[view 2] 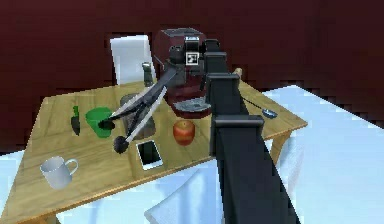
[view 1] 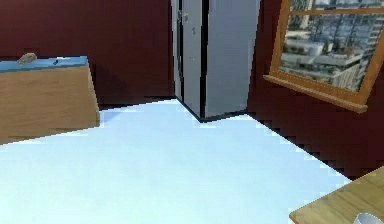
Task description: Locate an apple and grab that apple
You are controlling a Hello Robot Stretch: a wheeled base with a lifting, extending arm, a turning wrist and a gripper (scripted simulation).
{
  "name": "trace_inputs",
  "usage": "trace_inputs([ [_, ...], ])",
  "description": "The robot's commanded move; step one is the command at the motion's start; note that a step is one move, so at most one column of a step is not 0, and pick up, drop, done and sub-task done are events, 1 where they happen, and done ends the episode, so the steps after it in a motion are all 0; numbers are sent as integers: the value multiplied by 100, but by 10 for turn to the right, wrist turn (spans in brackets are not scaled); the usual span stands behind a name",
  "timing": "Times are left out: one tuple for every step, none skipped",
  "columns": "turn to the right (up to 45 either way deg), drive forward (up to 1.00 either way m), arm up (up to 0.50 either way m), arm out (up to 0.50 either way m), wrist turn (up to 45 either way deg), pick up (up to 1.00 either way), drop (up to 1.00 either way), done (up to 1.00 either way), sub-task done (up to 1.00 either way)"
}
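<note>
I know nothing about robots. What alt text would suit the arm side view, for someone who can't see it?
A red apple sits on a wooden table, with the robot's dark arm stretched above the tabletop and its gripper left of the apple. Also on the table are a green bowl, a white mug, a phone and a dark red machine.

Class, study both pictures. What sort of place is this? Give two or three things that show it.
Probably a home kitchen or dining area: a wooden table carries a white mug, an apple and a dark red coffee machine, and a tall grey fridge stands in the corner.
</note>
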Motion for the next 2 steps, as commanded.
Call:
trace_inputs([
  [0,0,0,-40,0,0,0,0,0],
  [330,0,0,0,0,0,0,0,0],
])
